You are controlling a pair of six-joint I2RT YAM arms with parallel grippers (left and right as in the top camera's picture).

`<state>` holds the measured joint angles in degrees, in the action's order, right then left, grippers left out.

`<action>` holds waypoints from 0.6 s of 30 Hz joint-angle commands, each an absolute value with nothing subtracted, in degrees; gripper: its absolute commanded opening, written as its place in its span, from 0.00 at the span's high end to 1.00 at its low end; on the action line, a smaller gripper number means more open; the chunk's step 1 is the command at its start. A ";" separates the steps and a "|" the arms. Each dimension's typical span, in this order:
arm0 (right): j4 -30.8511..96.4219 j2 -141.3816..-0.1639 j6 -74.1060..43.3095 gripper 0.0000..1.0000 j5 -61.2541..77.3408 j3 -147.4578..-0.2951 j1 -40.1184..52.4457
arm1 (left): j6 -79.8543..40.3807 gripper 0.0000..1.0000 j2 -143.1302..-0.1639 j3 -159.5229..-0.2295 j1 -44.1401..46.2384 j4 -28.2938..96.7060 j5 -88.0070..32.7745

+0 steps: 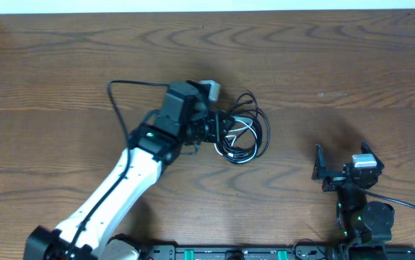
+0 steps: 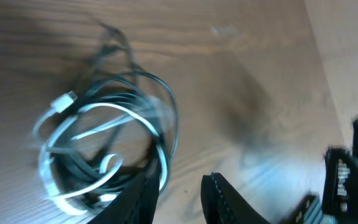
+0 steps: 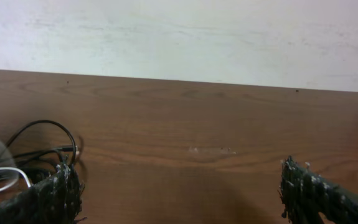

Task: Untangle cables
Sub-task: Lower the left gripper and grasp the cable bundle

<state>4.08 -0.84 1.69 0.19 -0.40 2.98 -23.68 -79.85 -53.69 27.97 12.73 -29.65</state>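
Though unclear overhead, left tool point(image 2: 179, 200) gapes beside cables point(image 2: 113, 109).

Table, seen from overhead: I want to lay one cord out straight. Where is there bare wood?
Bare wood: the whole far strip of the table, and the patch between the cables and the right gripper. Crowded: mid-table, where the left gripper sits at the cables.

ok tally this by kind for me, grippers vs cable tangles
grippers: 2, the left gripper and the right gripper
cable tangle: 1, black cords looped with a white cord; the black ones overlap too much to count singly
total: 3
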 commanded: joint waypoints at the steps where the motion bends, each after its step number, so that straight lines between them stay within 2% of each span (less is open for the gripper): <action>1: 4.32 -0.64 1.32 0.01 -0.03 -0.32 3.42 | -19.07 0.70 -83.29 -53.69 32.84 9.54 -32.29; 3: 4.29 -0.64 1.34 0.01 -0.03 -0.32 3.42 | -19.09 0.70 -85.47 -53.69 35.40 6.72 -30.20; 6: 4.29 -0.64 1.34 0.01 -0.03 -0.32 3.42 | -19.40 0.70 -88.44 -53.69 38.17 5.43 -19.66; 9: 4.32 -0.64 1.32 0.01 -0.03 -0.32 3.42 | -23.24 0.69 -89.36 -53.69 38.87 8.03 -8.62; 12: 4.32 -0.64 1.34 0.01 -0.03 -0.32 3.42 | -26.52 0.68 -86.98 -53.71 38.22 12.60 -4.03; 14: 4.32 -0.64 1.32 0.01 -0.03 -0.32 3.42 | -28.95 0.60 -84.40 -53.71 37.74 14.96 -2.52; 17: 4.32 -0.64 1.34 0.01 -0.03 -0.32 3.42 | -32.71 0.56 -80.34 -53.71 37.56 18.81 2.09; 18: 4.32 -0.64 1.32 0.01 -0.03 -0.32 3.42 | -36.16 0.50 -78.02 -53.69 37.56 21.71 6.31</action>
